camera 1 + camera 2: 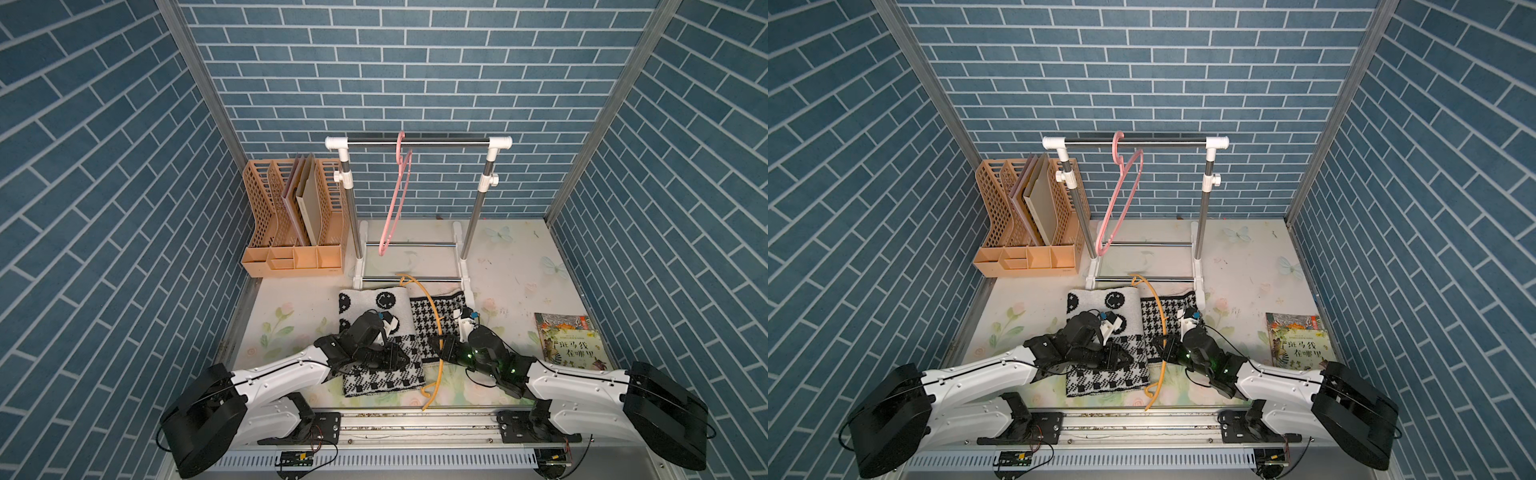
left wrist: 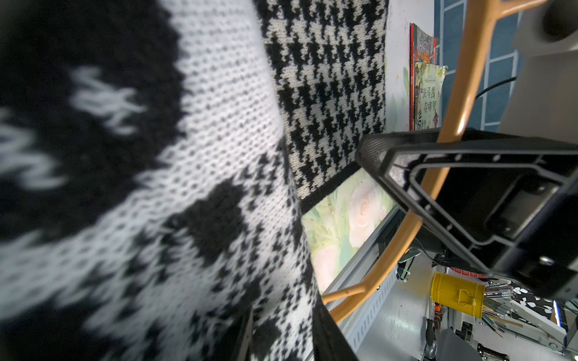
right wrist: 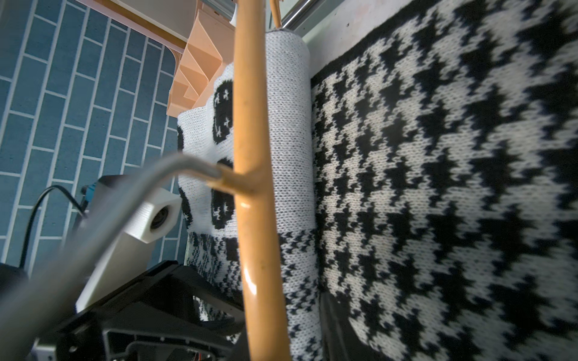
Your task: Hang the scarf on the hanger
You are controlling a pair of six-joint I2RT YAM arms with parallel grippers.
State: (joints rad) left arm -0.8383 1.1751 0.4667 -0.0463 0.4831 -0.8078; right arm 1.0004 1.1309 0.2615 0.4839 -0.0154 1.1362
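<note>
Left gripper [image 1: 403, 360] pinching raised fold of scarf [image 1: 365, 382]; right gripper [image 1: 436, 347] closing on orange hanger [image 3: 250, 93] above scarf; 1 pink hanger [image 1: 400, 141] on rack [image 1: 440, 142]

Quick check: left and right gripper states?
Left gripper: closed on a fold of the scarf.
Right gripper: closing on the orange hanger.

Scarf [image 1: 382, 380] lies before the rack [image 1: 415, 142], hanger [image 1: 432, 309] over it, book [image 1: 569, 345] right
</note>
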